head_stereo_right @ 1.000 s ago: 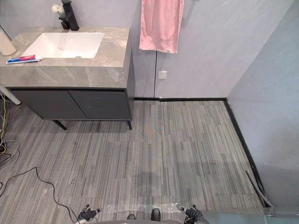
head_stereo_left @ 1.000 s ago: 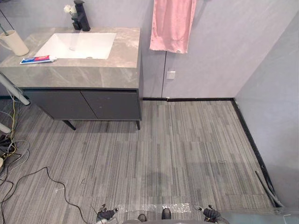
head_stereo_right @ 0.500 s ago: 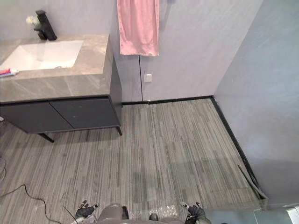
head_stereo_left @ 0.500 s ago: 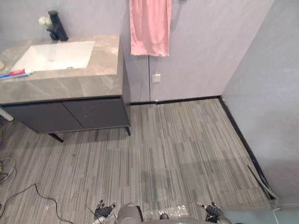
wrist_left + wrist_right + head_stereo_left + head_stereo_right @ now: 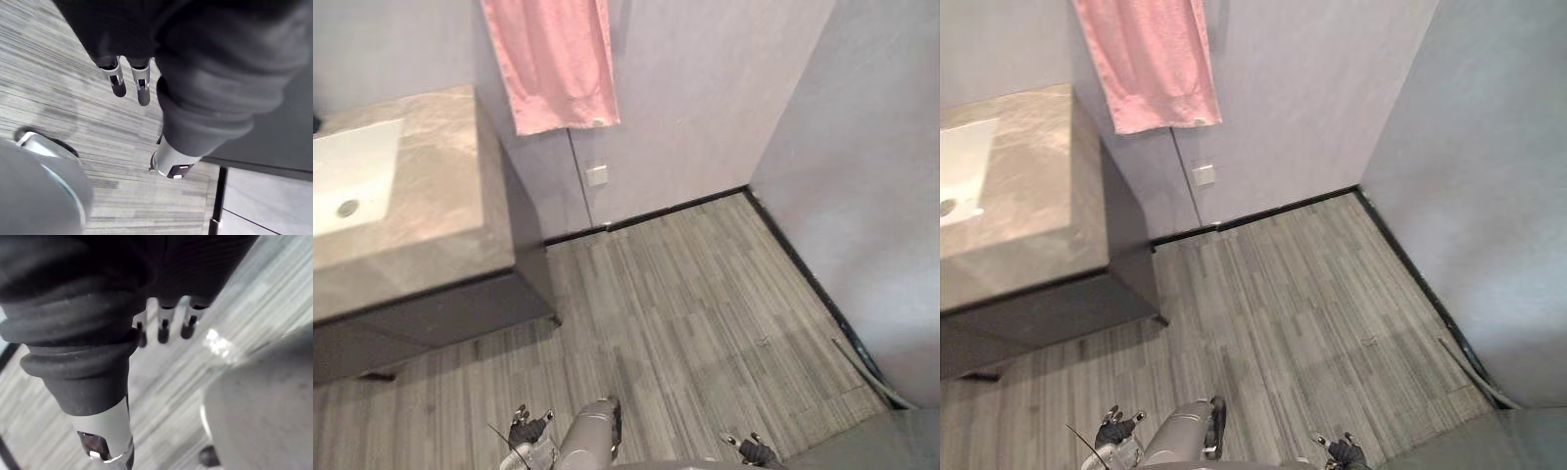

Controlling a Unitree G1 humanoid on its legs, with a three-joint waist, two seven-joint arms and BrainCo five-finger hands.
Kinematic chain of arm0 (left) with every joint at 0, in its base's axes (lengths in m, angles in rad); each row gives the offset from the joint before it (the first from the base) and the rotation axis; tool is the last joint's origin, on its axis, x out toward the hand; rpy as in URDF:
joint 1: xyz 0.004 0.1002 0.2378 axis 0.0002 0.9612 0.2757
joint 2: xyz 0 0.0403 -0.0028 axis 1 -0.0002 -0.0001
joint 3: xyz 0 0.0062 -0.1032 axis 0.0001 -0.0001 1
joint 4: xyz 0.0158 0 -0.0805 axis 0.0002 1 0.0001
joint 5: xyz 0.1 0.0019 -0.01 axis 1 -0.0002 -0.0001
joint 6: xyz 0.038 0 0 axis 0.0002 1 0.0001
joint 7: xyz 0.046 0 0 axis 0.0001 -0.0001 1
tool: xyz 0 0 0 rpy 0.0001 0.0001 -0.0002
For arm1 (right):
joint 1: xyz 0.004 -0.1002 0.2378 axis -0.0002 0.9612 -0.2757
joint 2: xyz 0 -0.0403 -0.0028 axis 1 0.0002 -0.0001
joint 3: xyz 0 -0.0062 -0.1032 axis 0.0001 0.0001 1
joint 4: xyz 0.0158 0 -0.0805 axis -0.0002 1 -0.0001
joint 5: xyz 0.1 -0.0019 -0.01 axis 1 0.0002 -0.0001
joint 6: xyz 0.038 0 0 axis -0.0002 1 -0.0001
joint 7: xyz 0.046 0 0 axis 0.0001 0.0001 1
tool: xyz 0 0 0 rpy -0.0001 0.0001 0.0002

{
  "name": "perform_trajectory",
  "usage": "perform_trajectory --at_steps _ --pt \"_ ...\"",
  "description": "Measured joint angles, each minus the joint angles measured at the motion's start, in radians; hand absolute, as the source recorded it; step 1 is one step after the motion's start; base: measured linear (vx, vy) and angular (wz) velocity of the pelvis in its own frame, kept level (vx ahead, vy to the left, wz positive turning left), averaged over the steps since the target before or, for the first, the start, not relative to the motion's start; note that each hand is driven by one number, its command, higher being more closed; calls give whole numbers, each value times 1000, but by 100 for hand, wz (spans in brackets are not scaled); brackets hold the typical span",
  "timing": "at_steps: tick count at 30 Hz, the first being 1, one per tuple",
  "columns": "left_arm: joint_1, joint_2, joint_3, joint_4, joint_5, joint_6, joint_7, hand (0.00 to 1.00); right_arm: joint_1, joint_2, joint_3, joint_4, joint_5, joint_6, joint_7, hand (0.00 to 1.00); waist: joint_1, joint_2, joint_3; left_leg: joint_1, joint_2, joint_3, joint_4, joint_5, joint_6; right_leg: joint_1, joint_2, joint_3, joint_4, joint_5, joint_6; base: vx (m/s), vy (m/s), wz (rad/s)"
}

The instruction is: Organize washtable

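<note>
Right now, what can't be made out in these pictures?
Sink: cut by the eye views' left edge; its far side is hidden.
Pink towel: top cut by the upper edge; what holds it cannot be told.
Wall plate: too small to tell switch from socket.

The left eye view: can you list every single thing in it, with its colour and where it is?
Towel: one, pink, hanging on the back wall by the washtable's right end.
Washtable: one, grey marbled top over a dark cabinet, on the left.
Sink: one, white, set into the washtable's top, cut off by the view's left edge.
Wall plate: one, white, on the wall below the towel.
Skirting: black, along the foot of the walls.
Floor: grey, striped, across the middle.
Pipe: one, thin and grey, on the floor by the right wall.
Left hand: one, silver with dark tips, bottom edge, open, holding nothing.
Right hand: one, same colours, bottom edge, open, holding nothing.
</note>
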Motion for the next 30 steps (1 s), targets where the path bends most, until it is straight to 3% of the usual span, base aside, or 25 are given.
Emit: perform_trajectory --at_steps 1,3,4,7,8,9,10,11,12,13,14,15,16,17,18,19,20,21,22,23,24,25,26,28,30 --pt "-7 -6 -6 1 4 9 1 0 -3 -5 -3 -23 0 0 7 0 -13 16 13 101 -2 3 -10 -43 11 -61 -22 -44 171 -9 12 695 223 -1" --pt "-16 -26 -31 -3 16 10 -1 0 6 -19 5 -62 -2 -2 11 0 -10 51 20 269 2 -16 -101 -63 17 -153 -47 -144 228 -65 1 831 229 11" --pt "-36 -33 -51 -5 17 7 -3 0 14 -18 23 -105 -2 -6 11 0 -19 68 13 361 14 -55 -177 -62 16 -244 -59 -229 133 -100 1 683 142 44" --pt "-67 -45 -65 -3 18 3 -3 0 16 -12 40 -160 0 -8 9 0 -44 69 12 449 29 -98 -213 -83 -23 -336 -40 -255 -223 -101 13 706 61 62" --pt "-67 -52 -70 -3 18 2 -2 0 21 -21 50 -169 0 -8 8 0 -39 73 12 493 39 -103 -215 -101 -55 -349 -5 -245 -418 -55 -35 993 -27 21" --pt "-46 -53 -65 -3 18 2 1 0 27 -22 79 -173 0 -8 8 0 -36 68 -1 540 41 -115 -205 -114 -77 -344 44 -239 -591 93 -91 836 -31 12" --pt "-41 -56 -62 4 18 4 1 0 29 -24 90 -177 0 -9 5 0 -39 77 -9 554 49 -132 -188 -119 -87 -339 67 -214 -585 174 -96 1025 -45 -2" --pt "-45 -65 -79 6 20 5 0 0 7 -46 101 -211 0 -6 -1 0 -31 110 -20 518 56 -174 -100 -54 -148 -347 71 -224 -530 118 -119 662 -12 1" --pt "-51 -60 -87 5 20 5 0 0 -6 -45 106 -234 0 -7 -6 0 -28 100 -17 495 40 -194 -59 -35 -160 -348 49 -210 -508 96 -127 927 -55 27" --pt "-58 -61 -106 4 29 5 -1 0 -18 -45 107 -255 -1 -11 -11 0 -41 100 -14 477 53 -191 -34 -81 -93 -302 20 -205 -491 56 -118 538 -61 61" --pt "-58 -64 -107 -1 33 2 0 0 -17 -43 114 -255 -1 -11 -12 0 -39 103 -13 477 77 -192 -33 -84 -80 -263 12 -215 -484 39 -117 708 -157 123" --pt "-53 -71 -110 -30 37 -8 5 0 1 -50 180 -300 -1 -14 -13 0 -40 122 -4 420 135 -201 40 96 -95 -195 15 -286 -424 -12 -126 532 -124 93" --pt "-46 -70 -110 -50 38 -10 5 0 1 -58 203 -314 -1 -22 -13 0 -29 139 -7 388 135 -201 154 134 -128 -165 17 -286 -425 -43 -107 662 -91 66" --pt "-4 -62 -107 -104 37 -9 16 0 -2 -43 261 -354 -1 -28 -13 0 -20 106 -23 289 155 -159 371 290 -169 -76 12 -273 -500 -143 -81 545 49 9" --pt "15 -61 -128 -150 37 -6 28 0 -8 -34 269 -399 0 -42 -23 0 -7 139 -11 177 209 -133 562 249 -149 -22 33 -293 -529 -162 -76 542 87 12" --pt "19 -56 -150 -175 37 -4 32 0 -13 -22 266 -408 0 -49 -35 0 -8 144 -5 121 218 -120 618 192 -122 4 33 -299 -544 -168 -79 455 132 21" --pt "39 -53 -190 -250 37 0 52 0 -28 -10 264 -407 0 -47 -58 0 7 127 5 26 205 -74 648 104 -92 56 11 -296 -592 -170 -77 351 122 19" --pt "54 -51 -208 -306 37 2 65 0 -31 -5 261 -407 1 -47 -68 0 17 109 16 -10 188 -50 623 70 -79 91 -12 -294 -624 -165 -69 444 144 19" --pt "87 -48 -249 -419 58 -5 105 0 -29 -3 261 -408 4 -51 -92 0 20 66 35 -66 156 -14 515 30 -71 154 -62 -293 -677 -149 -42 454 147 18" --pt "115 -47 -292 -514 99 -13 153 0 -25 -5 266 -418 12 -61 -109 0 19 52 32 -89 145 -1 285 39 -81 186 -91 -292 -703 -137 -19 541 206 13" --pt "130 -49 -316 -558 112 -15 169 0 -19 -11 265 -440 13 -65 -118 0 19 64 26 -86 149 -6 119 55 -100 195 -88 -290 -707 -135 -15 609 325 -7" --pt "160 -40 -371 -641 203 -21 218 0 -17 -15 264 -497 21 -75 -142 0 16 58 14 -59 138 -5 -62 200 -71 213 -111 -239 -698 -166 52 518 302 -9" --pt "163 -43 -377 -669 257 -21 235 0 -8 -7 267 -528 22 -80 -141 0 11 44 1 -53 115 -5 -75 190 -56 212 -126 -222 -703 -140 58 422 253 -1" --pt "166 -46 -416 -735 318 -28 245 0 -14 -5 275 -589 21 -99 -143 0 3 42 0 -51 100 -13 -75 181 -40 217 -131 -223 -708 -90 56 341 169 25" --pt "176 -48 -448 -764 353 -37 250 0 -30 -5 285 -605 23 -118 -141 0 6 44 2 -24 98 -13 -81 173 -28 232 -116 -201 -730 -95 52 284 118 6"
